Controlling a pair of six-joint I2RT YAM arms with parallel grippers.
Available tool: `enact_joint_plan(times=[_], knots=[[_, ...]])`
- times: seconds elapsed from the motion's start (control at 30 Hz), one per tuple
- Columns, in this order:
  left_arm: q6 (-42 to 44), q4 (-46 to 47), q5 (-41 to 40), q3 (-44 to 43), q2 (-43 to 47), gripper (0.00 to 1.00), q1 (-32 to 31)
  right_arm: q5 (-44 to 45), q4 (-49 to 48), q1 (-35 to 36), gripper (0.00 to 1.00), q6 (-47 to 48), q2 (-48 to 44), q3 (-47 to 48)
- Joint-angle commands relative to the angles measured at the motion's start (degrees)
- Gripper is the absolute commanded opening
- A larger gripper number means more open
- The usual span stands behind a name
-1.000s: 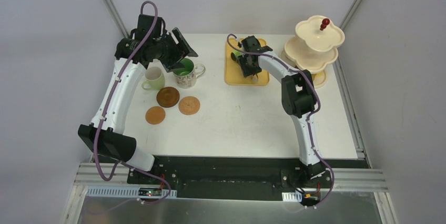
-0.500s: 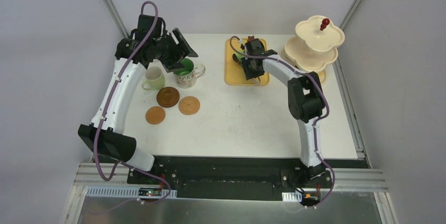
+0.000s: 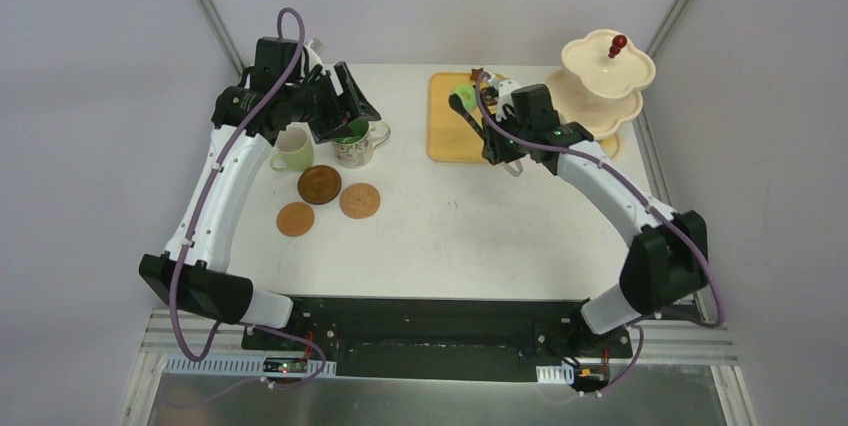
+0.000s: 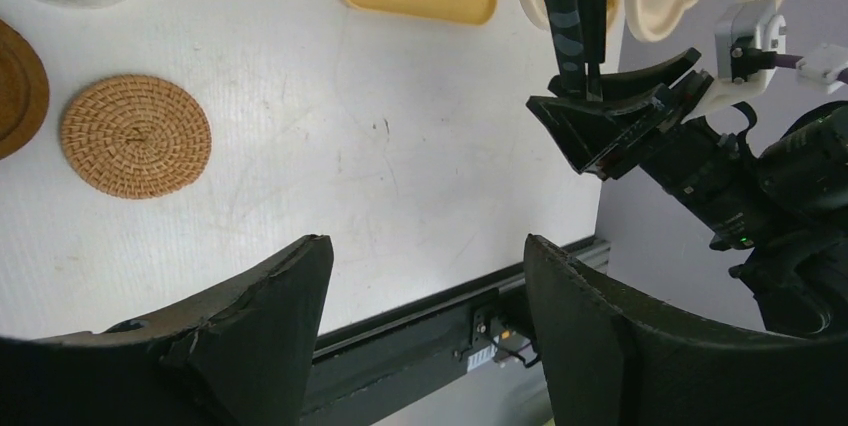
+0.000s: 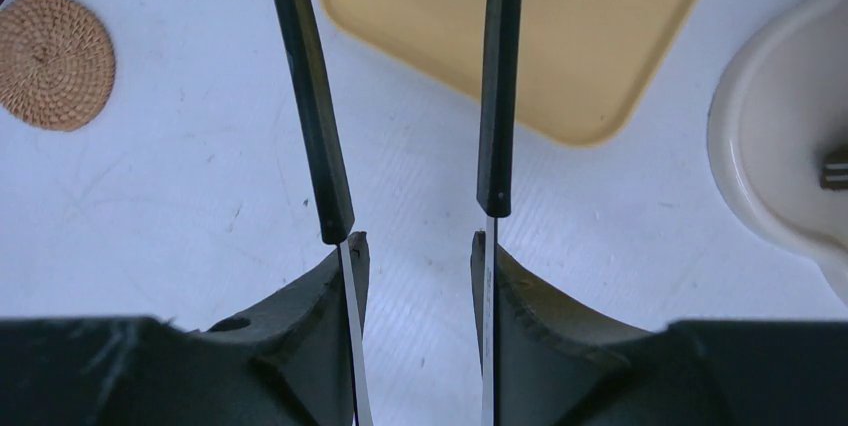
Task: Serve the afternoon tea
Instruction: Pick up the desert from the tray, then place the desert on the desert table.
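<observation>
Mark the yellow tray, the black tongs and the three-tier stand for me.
yellow tray (image 5: 590,26): right wrist view, bare middle of its floor.
black tongs (image 5: 310,106): right wrist view, on the left black arm.
three-tier stand (image 3: 590,68): top external view, bare part of the top tier.

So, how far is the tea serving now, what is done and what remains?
Nothing looks finished. The three coasters are bare, and the cream mug and patterned mug sit off them. In hand: the right end effector grips the black tongs near the yellow tray; the left end effector is open above the mugs. Left, probably: mugs onto coasters, toy pastries from tray to the stand, whose top tier is empty.
</observation>
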State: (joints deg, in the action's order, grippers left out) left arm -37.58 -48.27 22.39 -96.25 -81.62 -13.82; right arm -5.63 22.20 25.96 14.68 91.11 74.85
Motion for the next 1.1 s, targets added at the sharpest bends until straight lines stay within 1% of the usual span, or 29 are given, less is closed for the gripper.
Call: enact_joint_plan(times=[0.0,0.13,0.23,0.3,0.4,0.47,0.53,0.7,0.77,1.07], knots=[[2.85,3.86,4.79,1.64,4.39,0.73,-0.96,0.31,3.63,-1.46,0.24,-0.57,-10.6,-3.84],[4.17,4.76,5.42,1.41,5.52,0.76,-1.91,4.01,9.15,-3.66,0.23,-1.8,-16.62,-5.98],[6.98,3.31,3.46,-0.17,5.81,0.8,-3.61,8.05,12.95,-6.28,0.23,-3.03,-19.32,-6.64],[8.55,2.43,1.82,-1.05,5.86,0.84,-4.97,9.89,13.98,-7.85,0.23,-3.81,-20.72,-7.68],[9.42,2.22,1.46,-1.78,5.56,0.89,-6.04,11.83,14.25,-11.05,0.22,-5.35,-21.61,-8.56],[10.02,2.16,1.48,-2.42,5.44,0.94,-6.5,11.73,14.33,-13.74,0.22,-6.19,-21.34,-7.98],[10.68,2.13,1.2,-2.92,5.46,0.95,-6.79,12.72,15.17,-15.64,0.22,-6.95,-20.51,-6.83],[12.61,1.86,0.69,-2.68,6.06,0.95,-7.2,13.01,15.99,-20.59,0.22,-7.04,-17.83,-4.99],[13.59,1.32,0.17,-2.86,6.48,0.95,-7.57,11.47,16.34,-22.38,0.22,-6.88,-16.63,-4.39],[15.96,0.43,-1.43,-3.77,6.97,0.95,-8.67,12.44,16.06,-25.74,0.24,-7.14,-11.64,-1.29]])
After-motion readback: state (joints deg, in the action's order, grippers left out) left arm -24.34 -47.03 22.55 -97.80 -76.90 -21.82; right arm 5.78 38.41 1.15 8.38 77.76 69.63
